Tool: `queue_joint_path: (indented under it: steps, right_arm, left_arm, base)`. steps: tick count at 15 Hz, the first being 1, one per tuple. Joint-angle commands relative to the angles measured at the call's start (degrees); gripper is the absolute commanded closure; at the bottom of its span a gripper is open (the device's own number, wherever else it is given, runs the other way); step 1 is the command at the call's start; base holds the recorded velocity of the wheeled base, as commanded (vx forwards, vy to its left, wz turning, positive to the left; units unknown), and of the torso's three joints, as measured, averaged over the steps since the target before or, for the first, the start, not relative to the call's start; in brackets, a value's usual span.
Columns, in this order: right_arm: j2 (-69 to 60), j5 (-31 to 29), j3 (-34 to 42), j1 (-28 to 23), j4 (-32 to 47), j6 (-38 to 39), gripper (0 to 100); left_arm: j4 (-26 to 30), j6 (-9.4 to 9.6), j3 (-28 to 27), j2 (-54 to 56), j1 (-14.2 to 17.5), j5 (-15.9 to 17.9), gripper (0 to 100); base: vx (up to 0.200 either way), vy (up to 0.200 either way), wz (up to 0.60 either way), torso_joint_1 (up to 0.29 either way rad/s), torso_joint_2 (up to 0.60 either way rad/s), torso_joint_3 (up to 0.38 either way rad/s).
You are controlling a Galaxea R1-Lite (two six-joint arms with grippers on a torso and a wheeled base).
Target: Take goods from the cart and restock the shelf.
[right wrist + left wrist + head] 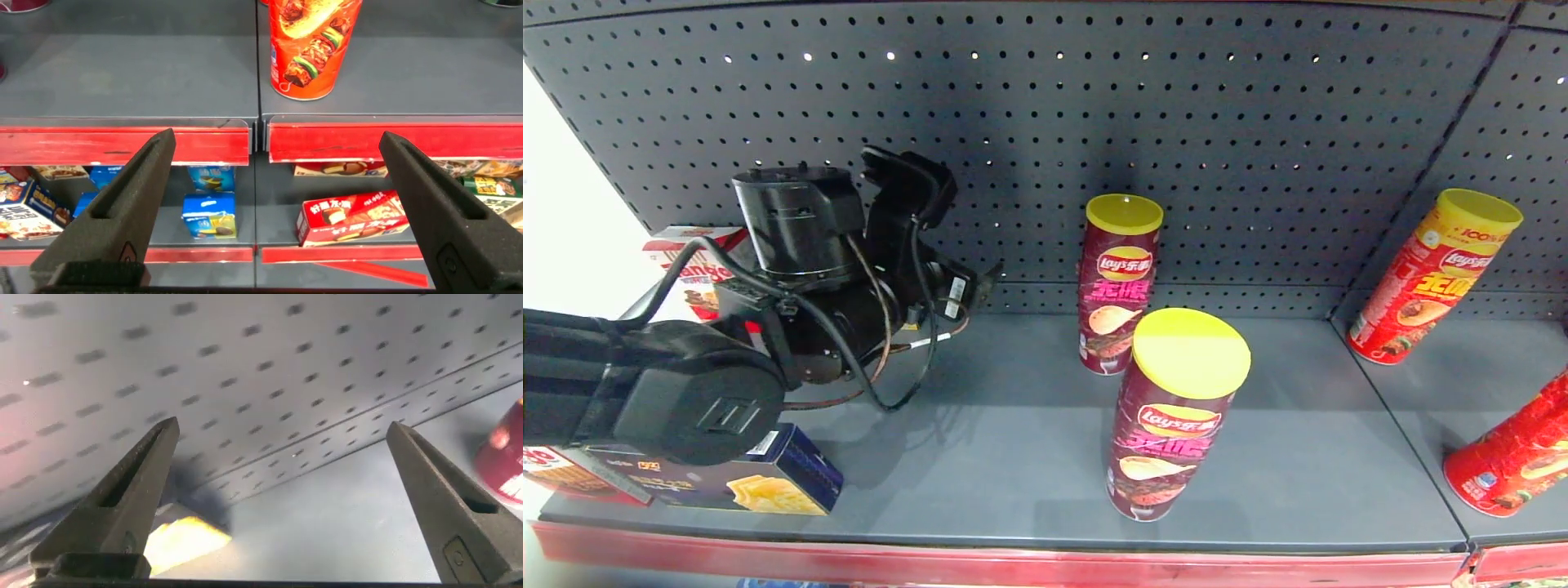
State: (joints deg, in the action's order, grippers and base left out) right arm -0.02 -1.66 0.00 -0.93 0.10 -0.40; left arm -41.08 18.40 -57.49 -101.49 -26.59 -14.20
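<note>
Right gripper (278, 137): out in front of the shelf's red edge strip, jaws spread wide, nothing held.
Blue box (768, 482): lying flat at the front left of the shelf (1013, 441).
Front can (1176, 416): maroon, yellow lid, upright mid-shelf near the front edge.
Near red can (1515, 465): right bay, front.
Left gripper (283, 425): over the shelf's left rear, facing the pegboard (1176, 122) — jaws wide apart, empty.
Rear can (1116, 282): maroon, upright, behind the front can — near the pegboard.
Far red can (1429, 278): right bay, rear, yellow lid.
</note>
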Motion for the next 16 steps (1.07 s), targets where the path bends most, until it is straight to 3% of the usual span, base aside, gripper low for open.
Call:
queue_joint_path:
  steps: [1,7,8,9,10,13,16]
  right_arm:
    - [0.0,0.1,0.0,0.0,0.0,0.0,0]
    - [0.0,1.7,-0.3,0.0,0.1,1.8,0]
    - [0.7,1.5,-4.0,0.0,-0.4,3.2,0]
    - [10.8,1.2,-17.1,-0.1,0.4,7.3,0]
    - [19.3,1.6,-22.9,0.1,3.2,10.6,0]
    - [17.3,11.2,-20.2,6.5,5.9,0.9,0]
    - [27.5,16.3,-25.7,13.3,5.6,-3.1,0]
  left_arm:
    - [-0.1,-0.2,4.9,6.7,0.9,-0.9,0]
    - [-5.0,-0.29,15.4,13.1,4.1,-1.0,0]
    - [-5.0,-0.38,16.7,14.2,4.4,-0.9,0]
    - [-5.0,-0.38,17.5,15.1,5.1,-0.8,0]
    - [-5.1,-0.38,18.6,15.3,5.4,-0.8,0]
    - [-9.0,-0.29,22.7,15.4,5.9,-0.3,0]
    - [-10.5,-0.03,22.7,15.3,9.1,1.2,0]
  base:
    - [0.0,0.0,0.0,0.0,0.0,0.0]
    - [0.0,0.0,0.0,0.0,0.0,0.0]
    - [0.0,0.0,0.0,0.0,0.0,0.0]
    - [0.0,0.0,0.0,0.0,0.0,0.0]
    - [0.0,0.0,0.0,0.0,0.0,0.0]
    - [0.0,0.0,0.0,0.0,0.0,0.0]
    - [0.0,0.0,0.0,0.0,0.0,0.0]
